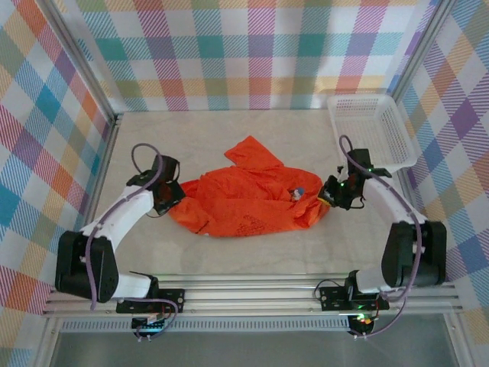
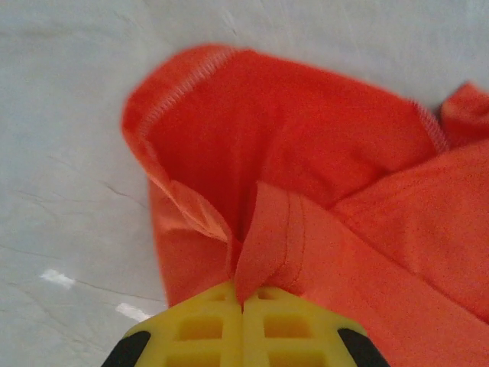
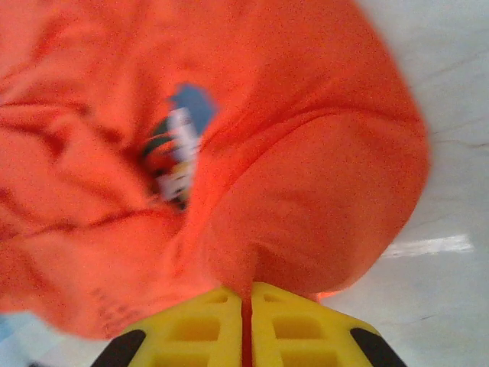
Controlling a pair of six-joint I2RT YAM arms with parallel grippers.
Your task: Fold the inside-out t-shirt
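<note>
The inside-out t-shirt (image 1: 248, 200) lies rumpled in the middle of the table, bright orange-red, with one sleeve pointing toward the back. A small white and blue label (image 1: 295, 193) shows near its right end, also blurred in the right wrist view (image 3: 177, 153). My left gripper (image 1: 170, 200) is at the shirt's left edge; its yellow fingers (image 2: 199, 325) are shut on a stitched hem fold (image 2: 263, 245). My right gripper (image 1: 330, 195) is at the shirt's right edge, with a pinch of fabric (image 3: 252, 260) still between its nearly closed yellow fingers (image 3: 302, 329).
A white mesh basket (image 1: 372, 130) stands at the back right corner, just behind the right arm. Checked walls close the table on three sides. Bare table surface (image 1: 252, 256) runs in front of the shirt.
</note>
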